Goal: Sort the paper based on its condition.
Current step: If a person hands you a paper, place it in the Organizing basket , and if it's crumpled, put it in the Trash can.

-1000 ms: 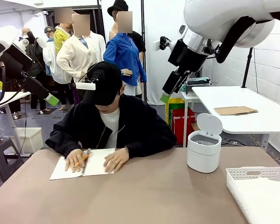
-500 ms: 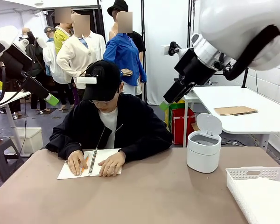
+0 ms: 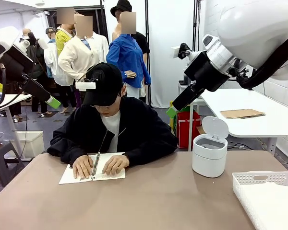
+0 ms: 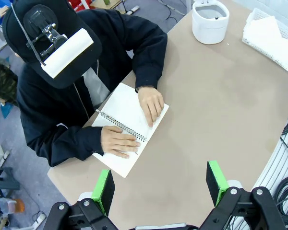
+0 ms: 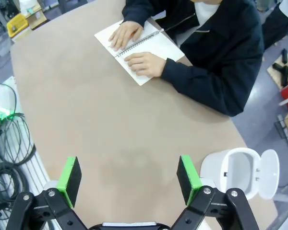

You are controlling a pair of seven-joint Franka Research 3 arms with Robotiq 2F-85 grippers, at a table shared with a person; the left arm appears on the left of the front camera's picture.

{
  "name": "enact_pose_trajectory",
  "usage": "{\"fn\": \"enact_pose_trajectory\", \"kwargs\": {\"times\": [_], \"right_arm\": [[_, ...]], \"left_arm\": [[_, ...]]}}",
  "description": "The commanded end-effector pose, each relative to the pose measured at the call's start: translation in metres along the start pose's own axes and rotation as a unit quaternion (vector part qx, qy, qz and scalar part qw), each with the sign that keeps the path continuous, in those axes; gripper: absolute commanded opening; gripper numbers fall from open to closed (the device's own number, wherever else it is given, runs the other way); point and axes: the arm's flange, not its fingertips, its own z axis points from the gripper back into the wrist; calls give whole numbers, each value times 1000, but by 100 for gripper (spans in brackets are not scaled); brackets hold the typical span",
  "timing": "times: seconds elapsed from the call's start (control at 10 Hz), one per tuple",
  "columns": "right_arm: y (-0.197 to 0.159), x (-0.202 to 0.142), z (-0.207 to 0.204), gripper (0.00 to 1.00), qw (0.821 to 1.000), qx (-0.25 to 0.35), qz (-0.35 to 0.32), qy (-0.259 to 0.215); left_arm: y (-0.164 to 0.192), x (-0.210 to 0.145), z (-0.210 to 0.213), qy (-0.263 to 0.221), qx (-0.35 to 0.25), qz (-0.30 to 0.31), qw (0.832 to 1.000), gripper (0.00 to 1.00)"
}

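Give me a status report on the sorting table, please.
Left end effector and right end effector open, empty. Notebook open under person's hands. Bin stands open.

Front view level across table (image 3: 149, 201) at person (image 3: 117, 129); both wrist views high overhead, sharing notebook (image 4: 126, 106)

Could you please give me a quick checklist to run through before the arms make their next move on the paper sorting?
1. Left gripper open and empty: ok.
2. Right gripper open and empty: ok.
3. Notebook free of the person's hands: not ok, both hands rest on its pages.
4. Bin with its lid up: ok.
5. Basket on the table at the robot's right: ok, white paper lies in it.
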Motion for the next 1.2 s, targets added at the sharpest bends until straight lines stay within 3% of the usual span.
{"fn": "enact_pose_trajectory", "kwargs": {"times": [0.0,0.8,1.1], "right_arm": [[-1,3,-2,100,1000,-2,-1,2],[0,0,0,100,1000,0,0,0],[-4,6,-2,100,999,-17,16,-34]], "left_arm": [[-2,0,0,3,5,6,1000,100],[-2,0,0,3,5,6,1000,100],[-2,0,0,3,5,6,1000,100]]}}
